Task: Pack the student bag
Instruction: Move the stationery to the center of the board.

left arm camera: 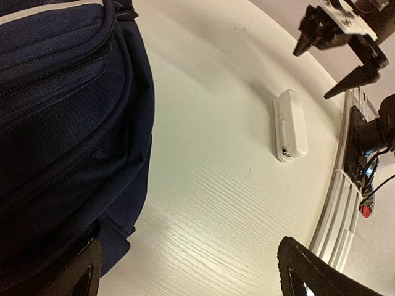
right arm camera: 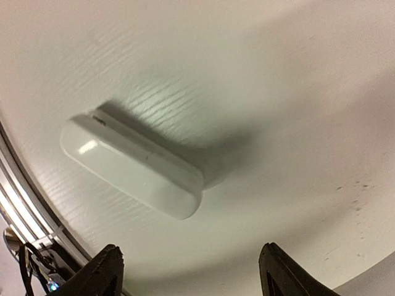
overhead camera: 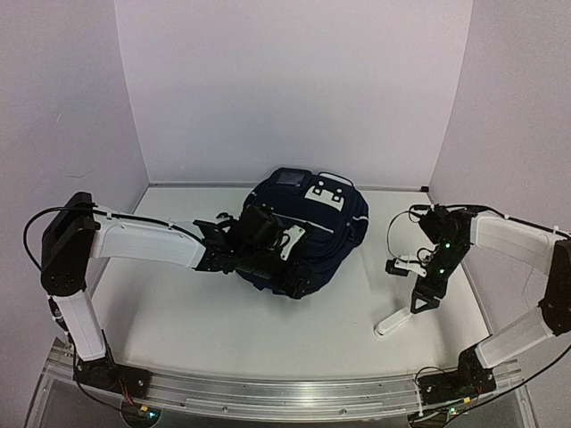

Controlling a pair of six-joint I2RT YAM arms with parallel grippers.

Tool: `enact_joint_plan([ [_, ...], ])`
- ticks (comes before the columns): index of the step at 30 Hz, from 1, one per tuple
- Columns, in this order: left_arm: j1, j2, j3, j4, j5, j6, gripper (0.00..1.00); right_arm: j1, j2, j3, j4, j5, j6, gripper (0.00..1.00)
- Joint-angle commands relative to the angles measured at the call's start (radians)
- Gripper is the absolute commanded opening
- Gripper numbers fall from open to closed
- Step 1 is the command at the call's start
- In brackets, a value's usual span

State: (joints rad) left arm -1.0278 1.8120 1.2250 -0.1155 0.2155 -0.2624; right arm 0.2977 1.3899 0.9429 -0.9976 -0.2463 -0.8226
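Note:
The student bag is a dark navy backpack lying at the table's middle, its grey label and white buckle patches toward the back. In the left wrist view its fabric fills the left side. My left gripper is at the bag's near edge, open, one finger beside the fabric and nothing between the fingers. A small white oblong case lies flat on the table to the right. My right gripper hovers just above that case, open and apart from it.
White walls close in the table at the back and both sides. A metal rail with the arm bases runs along the near edge. In the left wrist view the right gripper hangs above the case.

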Motion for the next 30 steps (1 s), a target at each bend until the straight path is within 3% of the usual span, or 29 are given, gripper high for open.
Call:
enact_joint_plan([
  [1, 0.007, -0.001, 0.055, 0.022, -0.007, -0.013, 1.00, -0.002, -0.006, -0.055, -0.034, 0.047, -0.176, 0.74],
  [12, 0.008, -0.064, 0.013, -0.014, -0.098, -0.026, 1.00, 0.006, 0.184, -0.061, 0.121, 0.017, -0.239, 0.73],
  [23, 0.008, -0.126, 0.006, -0.087, -0.200, -0.006, 1.00, 0.128, 0.180, -0.136, 0.240, 0.025, -0.253, 0.71],
  [27, 0.027, -0.187, -0.017, -0.093, -0.246, -0.007, 1.00, 0.176, 0.192, -0.167, 0.266, 0.047, -0.255, 0.60],
  [30, 0.067, -0.240, -0.058, -0.072, -0.233, -0.041, 1.00, 0.220, 0.198, -0.172, 0.293, 0.060, -0.229, 0.46],
])
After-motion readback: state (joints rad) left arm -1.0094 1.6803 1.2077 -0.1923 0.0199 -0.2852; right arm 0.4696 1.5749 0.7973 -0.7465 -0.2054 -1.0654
